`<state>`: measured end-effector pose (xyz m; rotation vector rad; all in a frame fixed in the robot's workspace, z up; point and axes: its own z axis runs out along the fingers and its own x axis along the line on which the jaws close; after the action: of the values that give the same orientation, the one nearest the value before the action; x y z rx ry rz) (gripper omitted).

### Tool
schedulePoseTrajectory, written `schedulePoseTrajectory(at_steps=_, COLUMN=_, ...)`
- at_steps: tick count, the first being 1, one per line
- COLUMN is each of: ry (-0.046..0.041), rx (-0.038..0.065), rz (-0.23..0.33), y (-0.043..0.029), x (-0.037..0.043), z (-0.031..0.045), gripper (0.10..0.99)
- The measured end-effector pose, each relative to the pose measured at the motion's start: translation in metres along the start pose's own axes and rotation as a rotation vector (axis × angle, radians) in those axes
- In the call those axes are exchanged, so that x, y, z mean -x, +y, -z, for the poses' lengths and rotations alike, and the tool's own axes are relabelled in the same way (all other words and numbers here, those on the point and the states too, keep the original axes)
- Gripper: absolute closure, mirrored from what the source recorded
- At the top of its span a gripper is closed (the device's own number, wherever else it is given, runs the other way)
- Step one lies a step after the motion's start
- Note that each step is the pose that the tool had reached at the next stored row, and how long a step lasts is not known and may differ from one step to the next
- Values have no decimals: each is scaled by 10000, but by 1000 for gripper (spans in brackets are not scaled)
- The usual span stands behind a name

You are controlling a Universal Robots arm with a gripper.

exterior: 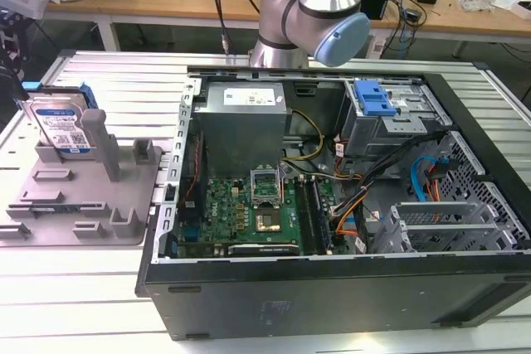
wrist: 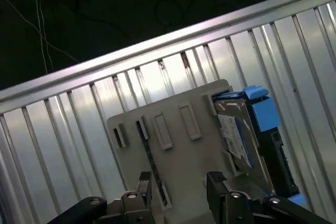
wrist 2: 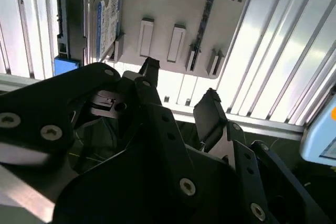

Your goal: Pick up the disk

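Hanging released, the black end effector (wrist 2: 180, 81) should be squared over the flat blue-railed silver metal disk (wrist 2: 102, 19).

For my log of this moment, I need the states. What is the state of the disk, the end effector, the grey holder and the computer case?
disk: standing on edge in the grey holder, not gripped.
end effector: open, empty, apart from the disk.
grey holder: lying flat, holding the disk.
computer case: lying on its side, side cover off, inside exposed.
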<state>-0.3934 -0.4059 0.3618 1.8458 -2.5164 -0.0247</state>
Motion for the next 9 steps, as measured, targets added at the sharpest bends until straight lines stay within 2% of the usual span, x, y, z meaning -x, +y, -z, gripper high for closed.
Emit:
schedulePoseTrajectory(at_steps=1, ry=-8, rx=-54, rz=215, y=0, x=0, z=-5, gripper=545)
schedulePoseTrajectory(at_steps=3, ry=-73, rx=-339, rz=647, y=0, x=0, z=-12, gripper=545)
schedulePoseTrajectory(at_steps=4, ry=-91, rx=-413, rz=747, y=0, x=0, z=-15, gripper=545)
schedulePoseTrajectory(at_steps=6, ry=-108, rx=-506, rz=1007, y=-2, x=0, z=-17, gripper=545)
schedulePoseTrajectory(at_steps=9, ry=-116, rx=-545, rz=1460, y=-3, x=2, z=-25, gripper=545)
